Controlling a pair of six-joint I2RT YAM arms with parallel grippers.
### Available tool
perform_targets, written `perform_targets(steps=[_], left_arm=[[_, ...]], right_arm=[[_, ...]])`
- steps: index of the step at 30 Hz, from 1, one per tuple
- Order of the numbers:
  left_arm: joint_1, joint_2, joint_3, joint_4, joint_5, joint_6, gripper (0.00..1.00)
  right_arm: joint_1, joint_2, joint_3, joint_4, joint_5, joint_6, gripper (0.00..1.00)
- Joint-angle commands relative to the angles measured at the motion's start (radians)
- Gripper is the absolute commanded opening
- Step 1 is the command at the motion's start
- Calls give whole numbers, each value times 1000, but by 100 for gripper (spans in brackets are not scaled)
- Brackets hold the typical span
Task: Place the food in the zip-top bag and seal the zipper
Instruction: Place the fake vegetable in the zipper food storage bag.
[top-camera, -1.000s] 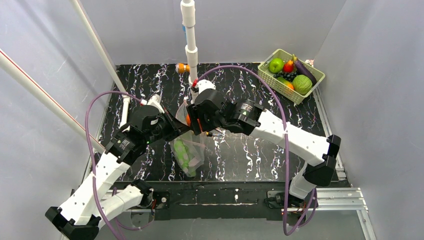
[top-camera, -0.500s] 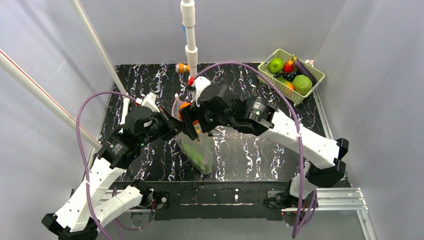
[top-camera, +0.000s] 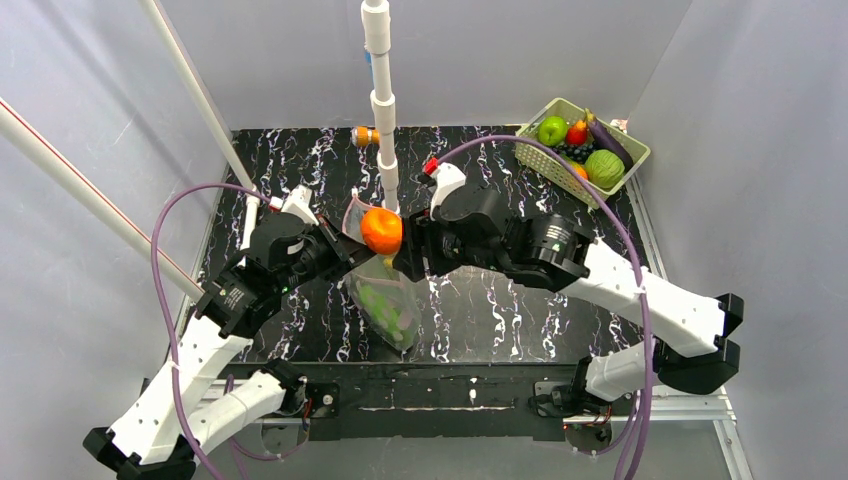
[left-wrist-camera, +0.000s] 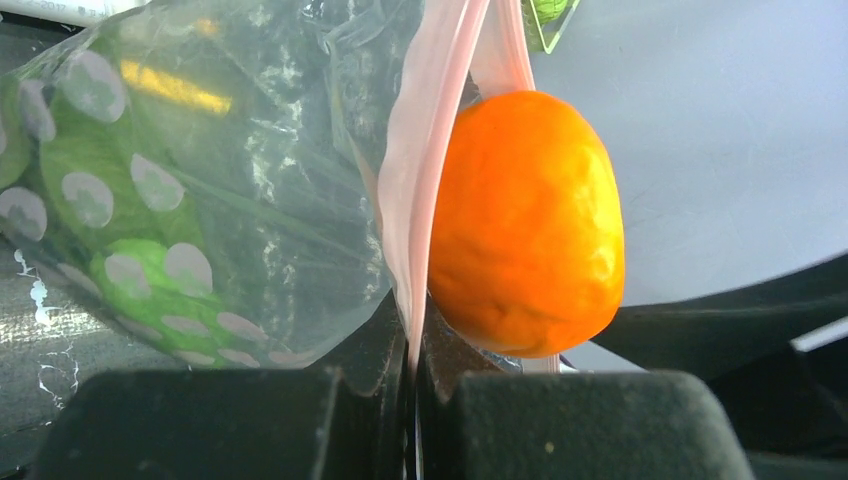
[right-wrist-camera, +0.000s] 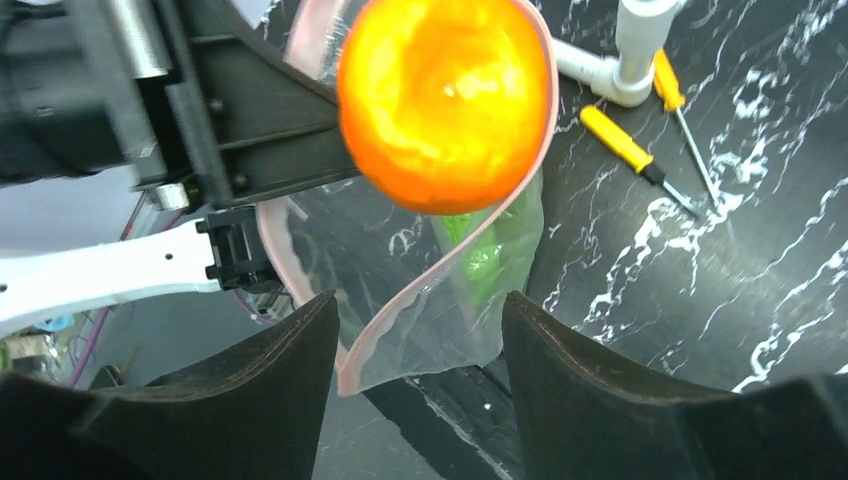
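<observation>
Fingers of the left gripper are pressed together on the zipper, and the zip-top bag hangs from it w/ green food pieces inside. We see the right gripper w/ jaws apart and empty, near the orange ball, which sits in the bag mouth w/ the pink strip around it. Far right: mesh basket w/ more fruit.
</observation>
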Motion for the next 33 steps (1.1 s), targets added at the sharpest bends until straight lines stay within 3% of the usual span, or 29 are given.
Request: perform_targets(steps=[1, 5, 9, 11, 13, 20, 33], left_arm=[[-4, -23, 14, 20, -12, 3, 0], [-4, -8, 11, 24, 8, -3, 0], [-4, -12, 10, 22, 22, -3, 0], [-4, -20, 19, 3, 8, 6, 0], [-4, -28, 38, -36, -21, 25, 0], [-3, -70, 126, -217, -204, 84, 0], [-4, -88, 133, -258, -257, 97, 0]], right_arm=[[9, -10, -79, 104, 32, 183, 66], [13, 46, -45, 58, 71, 178, 60], [41, 74, 7, 7, 161, 97, 30], [58, 62, 17, 26, 181, 40, 11], [62, 40, 13, 45, 209, 6, 1], [63, -17, -42, 124, 309, -70, 1], [58, -18, -60, 238, 334, -194, 1]])
